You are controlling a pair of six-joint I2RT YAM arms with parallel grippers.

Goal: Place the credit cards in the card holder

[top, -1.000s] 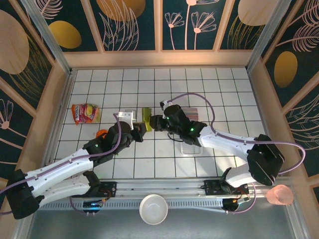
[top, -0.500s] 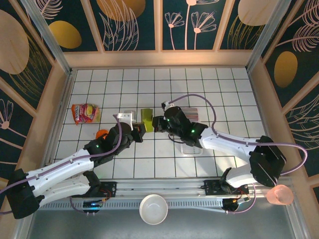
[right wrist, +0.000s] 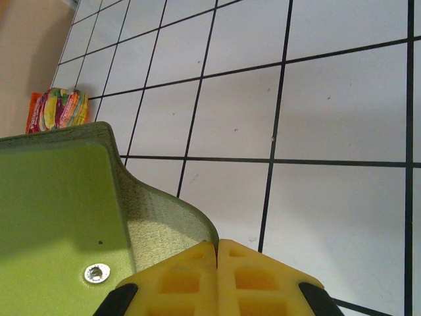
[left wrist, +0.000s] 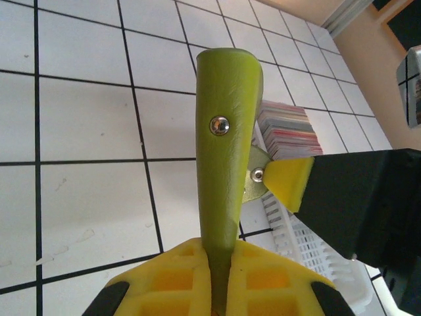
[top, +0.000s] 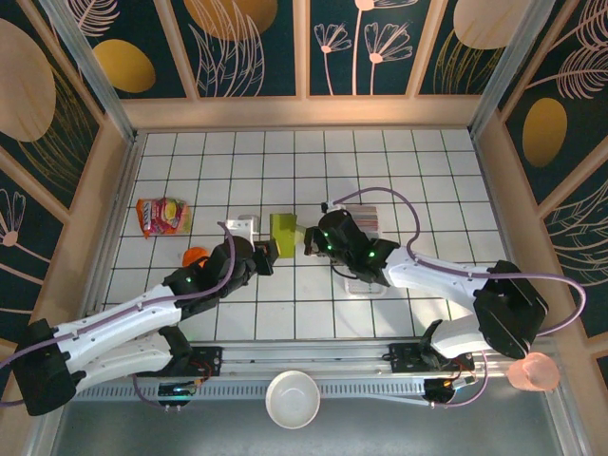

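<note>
The olive-green card holder (top: 282, 228) stands on edge above the tiled table between both arms. My left gripper (top: 267, 253) is shut on its lower edge; in the left wrist view the card holder (left wrist: 225, 131) rises upright out of my left gripper (left wrist: 227, 266). My right gripper (top: 308, 238) is shut on the holder's flap, whose thin edge (right wrist: 172, 217) runs into my right gripper (right wrist: 217, 249). The credit cards (top: 369, 218) stand as a striped row in the clear tray; the stack of credit cards (left wrist: 288, 128) lies to the right of the holder.
The clear plastic tray (top: 365, 281) lies under the right arm. A snack packet (top: 162, 216), an orange object (top: 195, 255) and a small white block (top: 242, 226) sit to the left. A white bowl (top: 293, 399) and a pink cup (top: 532, 372) stand off the near edge.
My right gripper has closed on the holder's flap and shifted slightly right and nearer. The holder has turned a little. The left gripper has kept its hold.
</note>
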